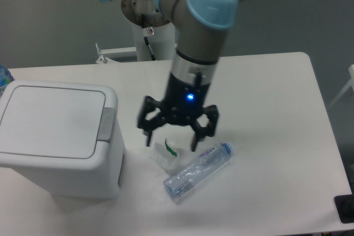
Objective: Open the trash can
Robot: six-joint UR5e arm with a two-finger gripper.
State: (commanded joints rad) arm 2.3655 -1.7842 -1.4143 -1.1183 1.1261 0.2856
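1. Your tool hangs with its fingers spread wide and nothing between them, near the middle of the counter. It is not yet at the trash can, which stands at about 9 o'clock from it, at the left edge of the counter, with the lid lying flat and closed.
2. To open it well, I think you should move toward 9 o'clock and come down on the grey push-button tab at the right side of the lid. Press straight down, on the tab only, not on the lid itself.
3. Closing the fingers first may give a firmer point for pressing.
4. Just under the tool lies a small crumpled clear wrapper, and at 5 o'clock from it a plastic bottle on its side. You are already high enough to travel, so the fingers do not drag them.
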